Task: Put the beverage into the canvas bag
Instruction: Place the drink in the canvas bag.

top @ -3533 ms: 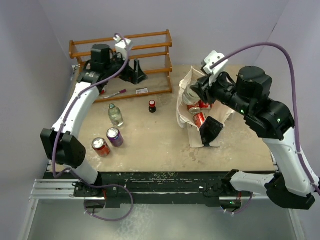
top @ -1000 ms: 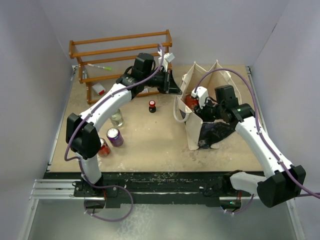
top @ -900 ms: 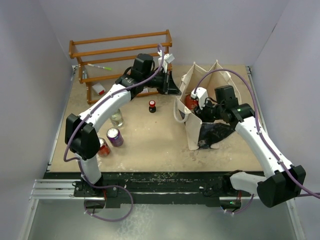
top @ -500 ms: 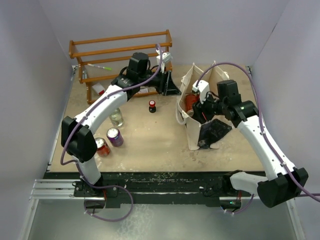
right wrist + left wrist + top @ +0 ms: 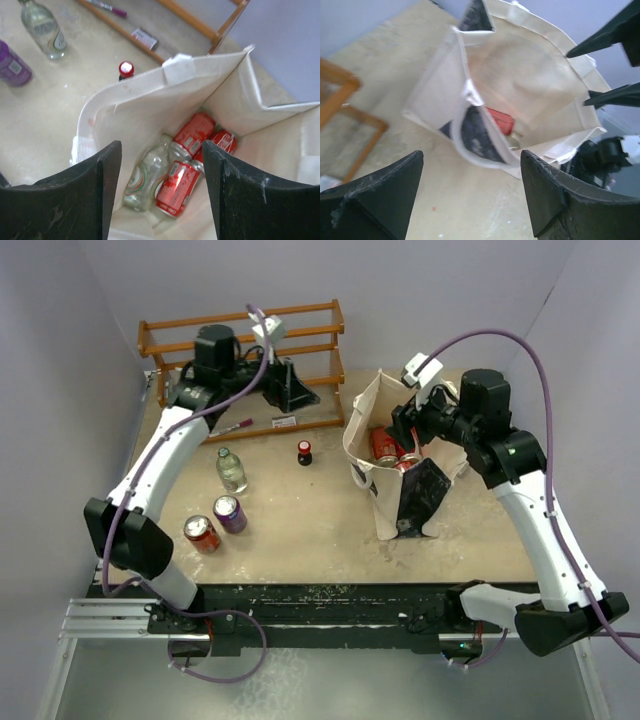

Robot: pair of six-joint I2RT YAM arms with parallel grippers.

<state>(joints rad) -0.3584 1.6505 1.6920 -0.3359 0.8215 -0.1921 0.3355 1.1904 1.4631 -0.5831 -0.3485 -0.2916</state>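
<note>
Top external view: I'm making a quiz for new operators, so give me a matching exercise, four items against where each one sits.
Items:
1 purple can
2 red-capped bottle
3 marker
4 clustered red cans

Places:
A inside the canvas bag
B at the wooden rack base
C beside the lone red can
D between the clear bottle and the bag

Pairs: 1-C, 2-D, 3-B, 4-A
</note>
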